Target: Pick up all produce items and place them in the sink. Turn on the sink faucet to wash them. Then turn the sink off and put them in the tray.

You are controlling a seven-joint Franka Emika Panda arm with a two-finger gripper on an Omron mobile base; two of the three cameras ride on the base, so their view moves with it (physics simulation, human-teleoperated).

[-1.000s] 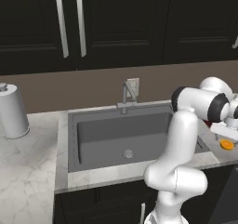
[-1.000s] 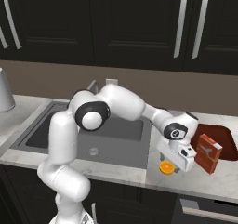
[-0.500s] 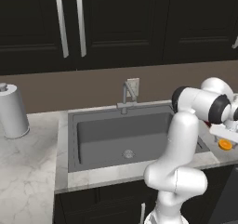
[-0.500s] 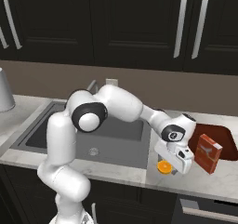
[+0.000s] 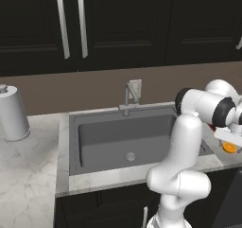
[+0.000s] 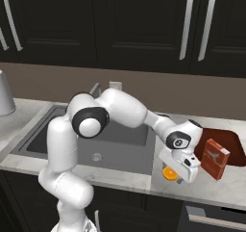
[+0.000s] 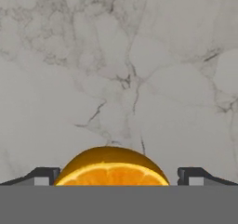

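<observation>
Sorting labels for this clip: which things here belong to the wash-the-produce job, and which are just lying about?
Job:
orange, between the open tool's tips
sink
faucet
tray

Lying about:
paper towel roll
brown box by the tray
wall outlet
cabinets

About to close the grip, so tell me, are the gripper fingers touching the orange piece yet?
Apart. In the hand view the fingertips stand open on either side of the orange piece, with marble counter showing only in the right gap.
</observation>
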